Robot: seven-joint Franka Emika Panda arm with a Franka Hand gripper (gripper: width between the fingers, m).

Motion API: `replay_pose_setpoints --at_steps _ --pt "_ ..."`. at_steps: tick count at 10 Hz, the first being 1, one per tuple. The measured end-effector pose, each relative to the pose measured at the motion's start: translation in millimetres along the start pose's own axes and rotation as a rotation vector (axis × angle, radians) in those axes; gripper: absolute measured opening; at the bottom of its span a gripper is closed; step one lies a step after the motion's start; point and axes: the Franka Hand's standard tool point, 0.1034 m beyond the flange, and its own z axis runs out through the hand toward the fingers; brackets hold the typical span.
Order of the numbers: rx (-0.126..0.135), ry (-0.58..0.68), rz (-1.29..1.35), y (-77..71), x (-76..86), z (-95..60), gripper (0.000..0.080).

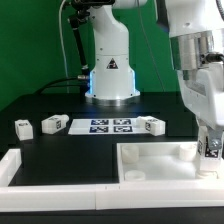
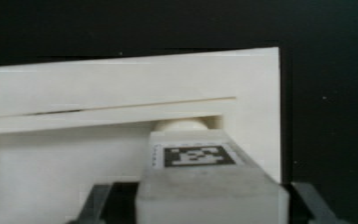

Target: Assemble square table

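The square table's top (image 1: 160, 166) is a white slab lying at the front of the black table, towards the exterior view's right. My gripper (image 1: 209, 150) hangs over its right corner, shut on a white tagged leg (image 1: 211, 149). In the wrist view the leg (image 2: 197, 160) sits upright between my dark fingers (image 2: 101, 200), its tag facing the camera. Its far end meets the edge of the slab (image 2: 123, 90) at a corner; whether it is seated in a socket is hidden. Three more legs (image 1: 22, 127) (image 1: 53, 124) (image 1: 150, 125) lie loose farther back.
The marker board (image 1: 105, 125) lies flat between the loose legs, in front of the arm's base (image 1: 112, 80). A long white L-shaped border rail (image 1: 20, 170) runs along the front edge and up the exterior view's left side.
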Motion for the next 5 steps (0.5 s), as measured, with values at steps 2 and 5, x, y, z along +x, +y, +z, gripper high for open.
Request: replay_pose_setpoints --at_steps 2,5 --pt "-0.026 0.007 -0.109 3.9 0.5 1.5 0.0385" --pt "-0.147 0.061 -0.514 6.3 1.4 -2.6 0.0631"
